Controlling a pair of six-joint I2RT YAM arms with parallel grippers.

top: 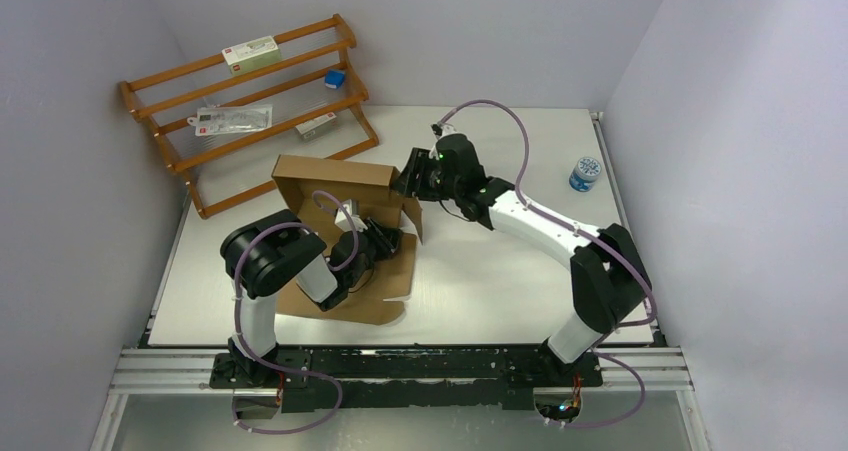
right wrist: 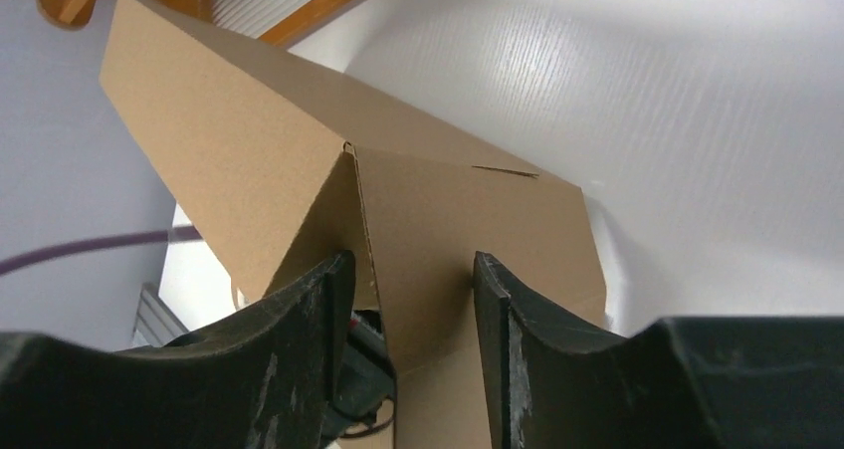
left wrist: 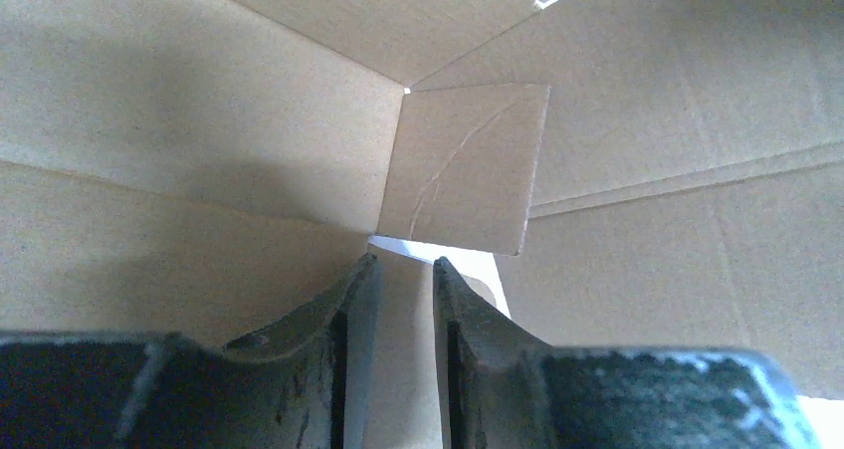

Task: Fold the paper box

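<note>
**While half-folded, flanked by two pincers**

Though anchored at the bottom edge of the overhead frame, converging on one brown shape at centre. Nearest, left of centre: the left gripper, sunk inside the paper box, jaws drawn narrow, a strip of cardboard filling the slit. Clamped on it or merely in front of it: cannot tell. Just past those fingertips in the left wrist frame: a sliver of white table, then a small square flap standing in the corner between two walls.

At centre of the overhead frame, resting on the table: the box itself, near panel lying flat, far wall raised upright. At its upper-right corner: the right gripper, jaws parted, straddling the folded corner edge, cardboard showing in the gap.

Farther back, upper left: a wooden rack against the wall. Upper right: a small blue can, well apart from the box.
</note>
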